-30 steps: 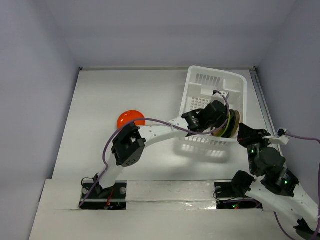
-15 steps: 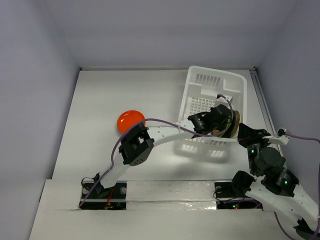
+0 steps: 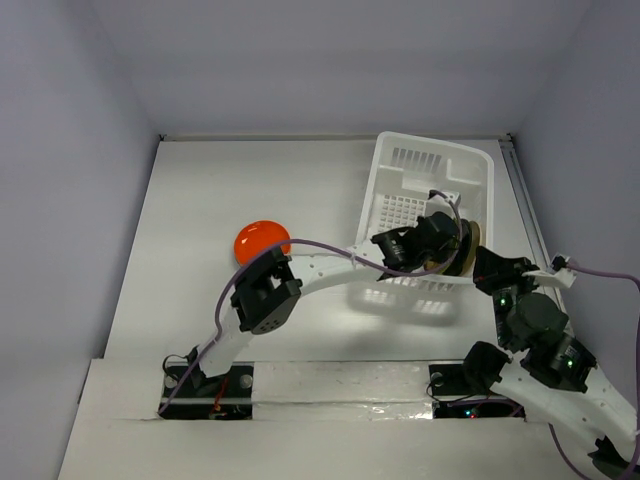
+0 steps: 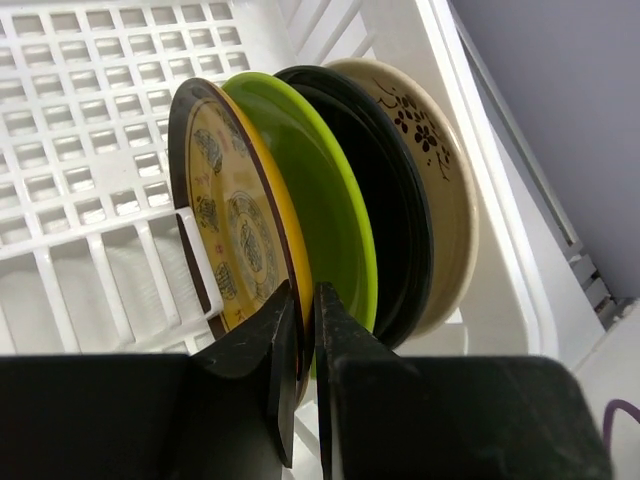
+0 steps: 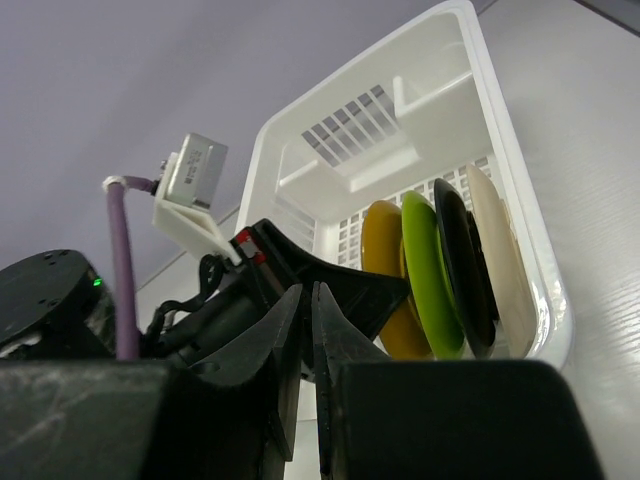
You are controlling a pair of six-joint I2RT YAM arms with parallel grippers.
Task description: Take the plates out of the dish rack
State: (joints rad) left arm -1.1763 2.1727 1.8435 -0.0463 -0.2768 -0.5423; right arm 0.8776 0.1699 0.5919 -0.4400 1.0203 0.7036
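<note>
You had the left gripper (image 4: 304, 335) pinched on the rim of the yellow plate (image 4: 232, 225) standing upright in the dish rack (image 3: 425, 158), the right gripper (image 5: 307, 340) closed on nothing; next, I judged, came a straight lift clear of the green plate (image 4: 330, 205).

The black left pincer (image 4: 300, 330) has between its fingertips the yellow round plastic plate (image 4: 235, 220), dark brown at the rim and printed with greyish ornamental medallions. Just beyond it from the pincer stands the plain lime green round plate (image 4: 330, 200), then a plain black round plate (image 4: 395, 210), then the cream round plate (image 4: 452, 190) with a dark brown flower sprig. The white plastic slotted dish rack (image 4: 80, 120) around them shows a square grid. Well apart from the pincer, a glossy orange-red round plate (image 3: 262, 240) lies on the pale grey table (image 3: 200, 200)
</note>
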